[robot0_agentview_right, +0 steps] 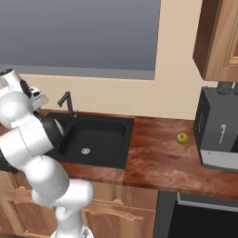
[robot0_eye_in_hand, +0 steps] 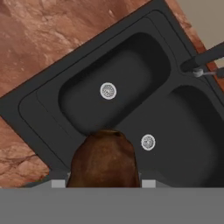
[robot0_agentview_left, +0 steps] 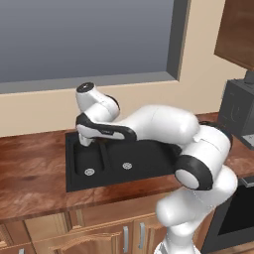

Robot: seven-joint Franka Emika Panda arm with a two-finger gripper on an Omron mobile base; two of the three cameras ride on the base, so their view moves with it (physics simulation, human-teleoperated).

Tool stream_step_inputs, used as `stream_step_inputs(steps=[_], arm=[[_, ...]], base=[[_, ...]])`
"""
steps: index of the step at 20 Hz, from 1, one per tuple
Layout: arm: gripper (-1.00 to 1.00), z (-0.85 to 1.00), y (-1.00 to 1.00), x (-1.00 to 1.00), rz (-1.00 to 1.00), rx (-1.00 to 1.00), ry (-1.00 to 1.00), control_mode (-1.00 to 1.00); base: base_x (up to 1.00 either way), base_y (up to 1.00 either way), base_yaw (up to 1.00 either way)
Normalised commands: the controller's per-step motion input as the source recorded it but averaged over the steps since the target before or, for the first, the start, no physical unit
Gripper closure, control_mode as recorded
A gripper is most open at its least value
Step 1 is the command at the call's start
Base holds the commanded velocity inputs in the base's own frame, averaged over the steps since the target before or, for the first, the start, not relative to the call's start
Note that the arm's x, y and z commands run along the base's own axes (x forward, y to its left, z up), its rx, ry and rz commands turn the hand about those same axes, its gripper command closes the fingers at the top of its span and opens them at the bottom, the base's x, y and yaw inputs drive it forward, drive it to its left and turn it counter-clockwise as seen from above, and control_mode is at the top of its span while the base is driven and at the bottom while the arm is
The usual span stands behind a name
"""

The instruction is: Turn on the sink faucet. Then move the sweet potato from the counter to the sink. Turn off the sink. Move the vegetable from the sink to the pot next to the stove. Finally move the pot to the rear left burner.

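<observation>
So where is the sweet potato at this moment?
In the hand view, the sweet potato sits between the gripper's fingers at the bottom, held above the black sink, over the divider between its two basins.

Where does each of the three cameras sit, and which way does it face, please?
Left base view: behind the arm to its left, looking down at the sink; the arm crosses from lower right.
Right base view: behind to its right, facing sink, faucet and counter; the arm rises lower left.
Hand view: on the hand, looking down into the sink; the sweet potato sits in the claw.
Shared: all three see the sink.
</observation>
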Motion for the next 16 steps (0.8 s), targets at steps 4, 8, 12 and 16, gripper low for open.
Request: stream_step_inputs(steps=[4, 8, 12, 16], arm=[[1.00, 0.40, -0.54, -0.58, -0.05, 0.02, 0.00, -1.00], [1.00, 0.26, -0.58, -0.52, -0.02, 0.04, 0.00, -1.00], [1.00, 0.00, -0.16, -0.07, 0.00, 0.02, 0.01, -1.00], [1.00, 0.00, 0.00, 0.00, 0.00, 0.00, 0.01, -1.00]], base=[[0.00, 0.00, 0.00], [0.00, 0.00, 0.00], [0.00, 0.00, 0.00], [0.00, 0.00, 0.00]])
